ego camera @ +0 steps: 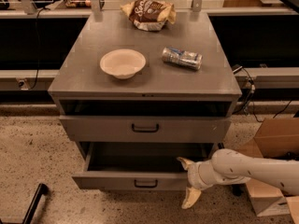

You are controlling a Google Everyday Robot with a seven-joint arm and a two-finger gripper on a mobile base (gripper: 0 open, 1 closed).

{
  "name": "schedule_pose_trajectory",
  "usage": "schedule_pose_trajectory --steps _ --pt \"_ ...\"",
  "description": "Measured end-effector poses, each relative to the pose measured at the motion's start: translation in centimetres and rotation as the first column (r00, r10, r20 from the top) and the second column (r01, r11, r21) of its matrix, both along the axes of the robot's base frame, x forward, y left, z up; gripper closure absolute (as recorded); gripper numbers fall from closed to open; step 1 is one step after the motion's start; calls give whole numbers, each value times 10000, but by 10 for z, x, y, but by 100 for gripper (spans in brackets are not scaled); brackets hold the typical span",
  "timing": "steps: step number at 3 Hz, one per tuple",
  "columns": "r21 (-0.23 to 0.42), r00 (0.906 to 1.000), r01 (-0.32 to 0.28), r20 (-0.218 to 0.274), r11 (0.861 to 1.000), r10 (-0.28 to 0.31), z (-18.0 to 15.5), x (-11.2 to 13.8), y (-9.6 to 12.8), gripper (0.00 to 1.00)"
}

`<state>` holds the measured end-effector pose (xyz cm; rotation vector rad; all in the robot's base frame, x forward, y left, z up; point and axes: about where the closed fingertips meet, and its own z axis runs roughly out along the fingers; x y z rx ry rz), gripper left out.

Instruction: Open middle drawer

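Gripper (188, 180) on the white robot arm (261, 171) sits low at the right end of the middle drawer (107, 181). We see its two cream fingers spread well apart. One points over the front panel's rim into the drawer, the other hangs in front of the panel.

The middle drawer stands out from the grey metal cabinet (70, 80), its dark inside showing and its loop handle (145, 183) facing us. Above it is the upper drawer (93, 129).

On the cabinet rest a pale bowl (122, 63), a can (182, 58) on its side and a crumpled snack bag (148, 14). A cardboard box (275, 139) stands at right.
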<state>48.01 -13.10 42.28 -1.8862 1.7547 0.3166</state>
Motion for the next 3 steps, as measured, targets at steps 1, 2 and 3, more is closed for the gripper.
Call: schedule_pose_trajectory --steps 1,2,3 --pt "-243 9999 38 -133 9997 -41 3 5 -3 0" --pt "-775 9964 -267 -828 9966 203 -2 3 -6 18" --pt "-804 9883 -492 -1478 9955 369 -1 -7 -11 41"
